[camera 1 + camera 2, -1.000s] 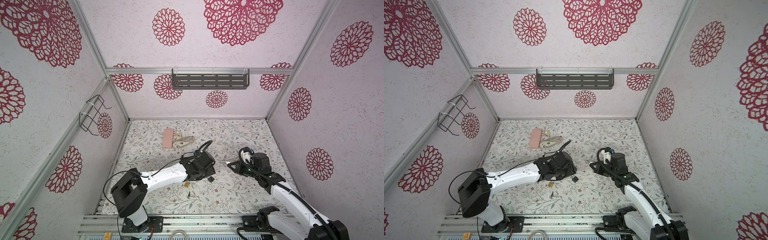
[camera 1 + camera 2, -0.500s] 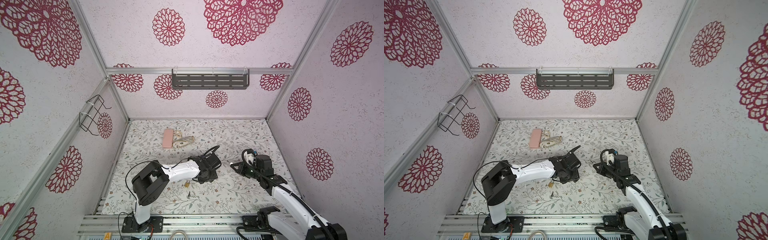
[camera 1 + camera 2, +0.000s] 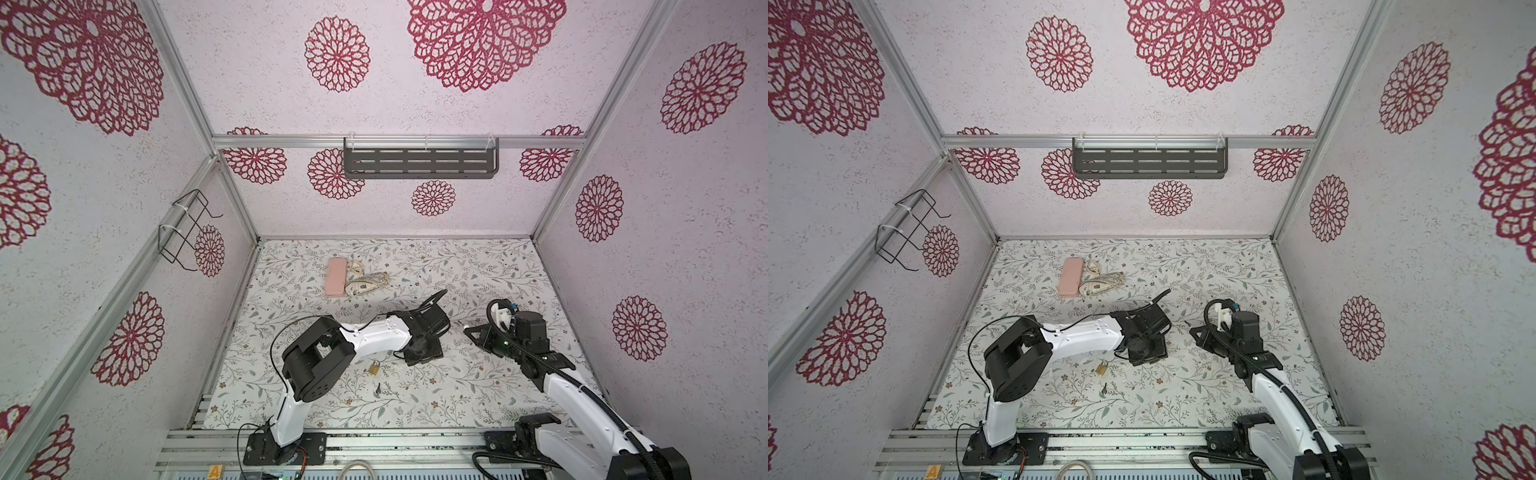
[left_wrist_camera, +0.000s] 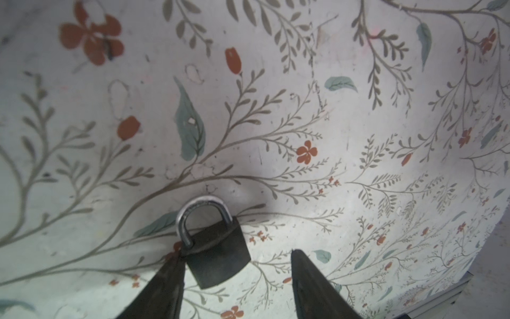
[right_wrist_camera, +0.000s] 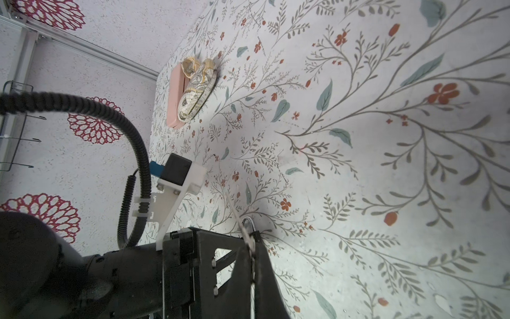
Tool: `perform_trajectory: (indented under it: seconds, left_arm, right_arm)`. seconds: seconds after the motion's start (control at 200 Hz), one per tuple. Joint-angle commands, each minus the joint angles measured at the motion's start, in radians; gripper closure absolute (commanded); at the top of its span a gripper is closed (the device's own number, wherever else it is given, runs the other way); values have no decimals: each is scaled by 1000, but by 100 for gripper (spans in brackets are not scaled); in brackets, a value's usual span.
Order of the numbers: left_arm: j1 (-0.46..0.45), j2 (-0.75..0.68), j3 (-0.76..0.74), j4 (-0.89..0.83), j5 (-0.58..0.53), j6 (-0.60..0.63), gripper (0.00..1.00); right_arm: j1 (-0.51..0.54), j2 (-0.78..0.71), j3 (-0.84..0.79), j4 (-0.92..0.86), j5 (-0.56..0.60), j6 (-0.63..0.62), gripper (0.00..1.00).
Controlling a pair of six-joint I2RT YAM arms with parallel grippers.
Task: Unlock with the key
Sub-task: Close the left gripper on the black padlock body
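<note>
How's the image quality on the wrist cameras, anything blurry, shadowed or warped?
Left wrist view: the padlock sits in shadow and reads almost black; the fingers of the left gripper are out of focus; the table bows toward the frame edges. Right wrist view: the key in the shut right gripper is blurred, a soft shadow beside it.

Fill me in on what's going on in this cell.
The left gripper stands open, straddling a padlock that lies on the floral table. The right gripper is shut on a key, held close by. The key is not in the padlock yet.
</note>
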Motion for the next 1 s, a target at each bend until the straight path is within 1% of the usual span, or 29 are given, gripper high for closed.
perform_trajectory:
  seconds: [0.0, 0.11, 0.24, 0.41, 0.51, 0.595, 0.69, 0.896, 0.996]
  left_arm:
    - [9, 43, 63, -78, -17, 89, 37]
    - [1, 82, 107, -117, 16, 151, 39]
    - [-14, 104, 130, -174, -3, 201, 40]
    - [-36, 120, 175, -255, -81, 255, 41]
    - [-51, 152, 229, -310, -134, 283, 42]
    - [-59, 177, 259, -328, -147, 296, 42]
    - [-61, 187, 259, -333, -166, 293, 43]
    - [-61, 174, 242, -382, -291, 309, 49]
    - [-60, 169, 235, -388, -303, 322, 51]
  right_arm:
    - [-12, -16, -3, 26, -16, 16, 100]
    - [-20, -18, -10, 25, -29, 26, 100]
    - [-29, -34, -21, 27, -25, 36, 100]
    - [-38, -43, -28, 26, -30, 44, 100]
    - [-43, -47, -28, 29, -25, 51, 100]
    - [-45, -49, -31, 36, -30, 57, 100]
    - [-46, -51, -33, 42, -25, 63, 100]
    - [-47, -52, -37, 58, -30, 72, 100]
    - [-46, -45, -42, 77, -38, 83, 100]
